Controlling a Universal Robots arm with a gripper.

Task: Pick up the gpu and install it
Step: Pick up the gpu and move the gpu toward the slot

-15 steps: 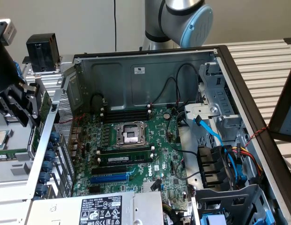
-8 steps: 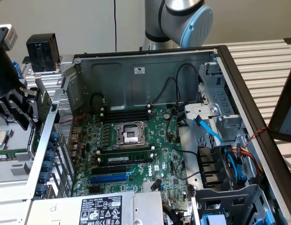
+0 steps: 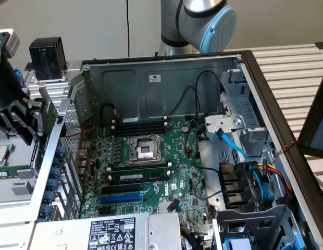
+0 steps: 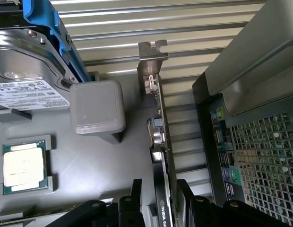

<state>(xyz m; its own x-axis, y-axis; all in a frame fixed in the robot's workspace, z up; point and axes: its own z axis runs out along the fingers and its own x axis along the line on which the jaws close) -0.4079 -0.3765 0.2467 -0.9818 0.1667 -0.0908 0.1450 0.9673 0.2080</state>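
The gpu (image 4: 160,123) stands on edge in a grey holder tray (image 4: 99,170), outside the computer case. Its silver end bracket (image 4: 153,61) points away from the wrist and its black shroud side runs down between my fingers. My gripper (image 4: 160,185) straddles the card. One black finger (image 4: 136,194) stands a little off one face, and the other finger sits close by the opposite face. The jaws stand open around the card. In the exterior view the gripper (image 3: 23,120) hangs at the exterior view's left, just outside the case wall.
The open case holds the green motherboard (image 3: 151,172) with a blue slot (image 3: 122,197) near the power supply (image 3: 114,232). Its perforated rear panel (image 4: 260,156) rises beside the gpu. The tray also carries a CPU (image 4: 23,165), a grey block (image 4: 97,106) and a hard drive (image 4: 28,71).
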